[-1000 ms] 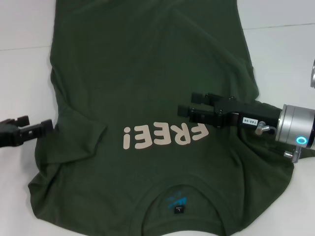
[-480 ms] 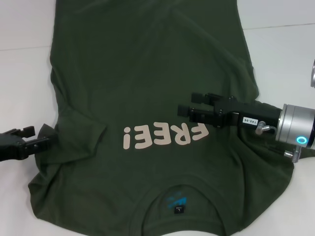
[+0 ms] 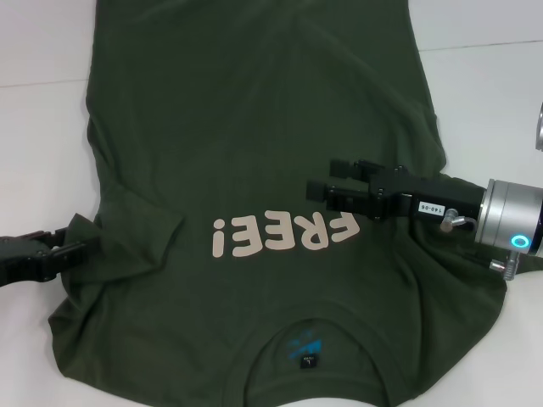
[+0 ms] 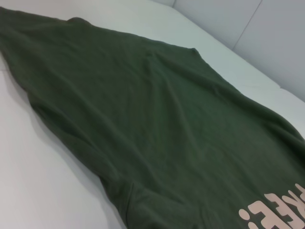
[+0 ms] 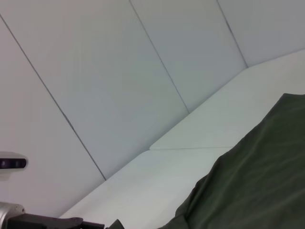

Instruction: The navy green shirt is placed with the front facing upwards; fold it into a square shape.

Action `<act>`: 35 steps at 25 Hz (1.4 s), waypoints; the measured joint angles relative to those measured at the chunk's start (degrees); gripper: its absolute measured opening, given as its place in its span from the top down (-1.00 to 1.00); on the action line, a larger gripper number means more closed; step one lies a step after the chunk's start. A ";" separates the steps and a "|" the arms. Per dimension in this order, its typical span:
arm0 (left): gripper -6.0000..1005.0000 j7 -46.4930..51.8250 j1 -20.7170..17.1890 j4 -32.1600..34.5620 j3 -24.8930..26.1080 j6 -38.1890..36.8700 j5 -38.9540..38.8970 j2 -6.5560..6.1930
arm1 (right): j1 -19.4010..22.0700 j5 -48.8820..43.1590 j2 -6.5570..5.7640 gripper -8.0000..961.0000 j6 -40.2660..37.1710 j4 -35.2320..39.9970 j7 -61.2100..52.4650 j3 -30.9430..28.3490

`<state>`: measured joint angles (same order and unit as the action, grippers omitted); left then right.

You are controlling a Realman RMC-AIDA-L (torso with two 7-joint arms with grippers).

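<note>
The navy green shirt (image 3: 254, 127) lies spread front up on the white table, collar toward me, its pale letters (image 3: 284, 235) across the chest. It also fills the left wrist view (image 4: 157, 119) and a corner of the right wrist view (image 5: 257, 186). My left gripper (image 3: 69, 244) sits low at the shirt's left edge, right against a raised flap of the left sleeve (image 3: 83, 225). Whether it holds the cloth is unclear. My right gripper (image 3: 327, 182) hovers open just above the chest, beside the first letter, with nothing between its fingers.
White table surface (image 3: 42, 127) borders the shirt on the left, and more of it (image 3: 484, 102) lies on the right. Pale wall panels (image 5: 119, 71) rise behind the table. The shirt's hem runs past the far edge of the head view.
The left gripper has slid toward me along the shirt's left edge, and a flap of the sleeve now stands out beside it. The right arm has not moved.
</note>
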<state>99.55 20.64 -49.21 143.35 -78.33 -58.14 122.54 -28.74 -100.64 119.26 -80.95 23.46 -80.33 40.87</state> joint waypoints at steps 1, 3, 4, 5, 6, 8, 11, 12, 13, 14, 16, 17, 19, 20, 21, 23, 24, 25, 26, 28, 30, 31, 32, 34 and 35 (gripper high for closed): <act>-0.18 0.02 0.02 0.00 0.00 0.01 0.06 0.01 | 0.00 0.00 0.00 -0.86 0.00 0.00 0.00 0.00; -0.04 0.10 0.07 0.00 0.00 0.02 0.20 0.04 | 0.00 0.00 0.00 -0.86 0.00 0.01 0.00 0.00; 0.01 0.19 0.11 0.00 0.00 0.03 0.26 0.03 | 0.00 0.00 0.00 -0.86 -0.01 0.01 0.00 0.00; 0.06 0.30 0.15 0.00 0.00 0.03 0.31 0.02 | 0.00 0.00 0.00 -0.86 -0.03 0.01 0.00 0.00; 0.10 0.37 0.17 0.00 -0.01 0.02 0.32 -0.01 | 0.00 0.00 0.00 -0.86 -0.03 0.01 0.00 0.00; 0.20 0.41 0.23 0.00 -0.04 -0.16 0.32 -0.08 | 0.00 0.00 0.00 -0.86 -0.05 0.01 0.00 0.00; 0.34 0.47 0.29 -0.01 -0.29 -0.44 0.32 -0.14 | 0.00 0.00 0.00 -0.86 -0.07 0.01 0.00 0.00; 0.39 0.49 0.32 -0.04 -0.45 -0.61 0.32 -0.14 | 0.00 0.00 0.00 -0.86 -0.08 0.01 0.00 0.00; 0.45 0.51 0.36 -0.07 -0.61 -1.04 0.32 -0.14 | 0.00 0.00 0.00 -0.86 -0.08 0.00 0.01 0.00; 0.52 0.51 0.37 -0.08 -0.65 -1.45 0.32 -0.14 | 0.00 0.00 0.00 -0.86 -0.08 -0.01 0.02 0.00; 0.64 0.54 0.41 -0.20 -0.70 -2.81 0.32 -0.13 | 0.00 0.00 0.00 -0.86 -0.06 -0.06 0.04 0.00; 0.70 0.56 0.43 -0.32 -0.70 -3.55 0.32 -0.13 | 0.00 0.00 0.00 -0.86 -0.06 -0.06 0.04 0.00; 0.83 0.66 0.45 -0.47 -0.64 -5.00 0.14 -0.08 | 0.00 0.00 0.00 -0.87 -0.01 -0.08 0.05 0.00; 0.86 0.72 0.45 -0.47 -0.62 -5.62 0.08 -0.06 | 0.00 0.00 0.00 -0.87 0.03 -0.08 0.06 0.00; 0.89 0.88 0.45 -0.45 -0.61 -6.11 0.02 -0.04 | 0.00 0.00 0.00 -0.87 0.05 -0.08 0.06 0.00; 0.96 1.49 0.49 -0.29 -0.67 -6.55 0.06 0.06 | 0.00 0.00 0.00 -0.87 0.07 -0.08 0.09 0.00; 0.99 1.85 0.52 -0.25 -0.86 -6.63 0.15 0.20 | 0.00 0.00 0.00 -0.86 0.07 -0.08 0.11 0.00; 0.99 2.04 0.53 -0.20 -0.99 -6.69 0.19 0.37 | 0.00 0.00 0.00 -0.86 0.08 -0.10 0.16 0.00; 0.99 2.14 0.54 -0.15 -1.09 -6.76 0.21 0.50 | 0.00 0.00 0.00 -0.86 0.08 -0.14 0.24 0.00; 0.99 2.25 0.57 0.07 -1.22 -6.97 0.10 1.00 | 0.00 0.00 0.00 -0.86 0.09 -0.32 0.65 0.00; 0.99 2.25 0.86 0.98 -1.28 -7.14 -0.07 1.27 | 0.00 0.00 0.00 -0.86 0.07 -0.44 0.98 0.00; 0.99 2.25 1.17 1.75 -1.29 -7.14 -0.12 1.31 | 0.00 0.00 0.00 -0.86 0.07 -0.44 1.02 0.00; 0.99 2.25 1.49 2.52 -1.30 -7.07 -0.14 1.34 | 0.00 0.00 0.00 -0.86 0.07 -0.44 1.03 0.00; 0.97 2.04 2.07 4.29 -1.32 -6.79 -0.18 1.36 | 0.00 0.00 0.00 -0.86 0.05 -0.44 1.04 0.00; 0.97 1.90 2.18 4.76 -1.32 -6.69 -0.19 1.36 | 0.00 0.00 0.00 -0.86 0.03 -0.44 1.05 0.00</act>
<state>101.45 22.82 -44.45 142.03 -85.02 -58.33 123.90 -28.74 -100.63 119.26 -80.92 23.02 -79.28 40.87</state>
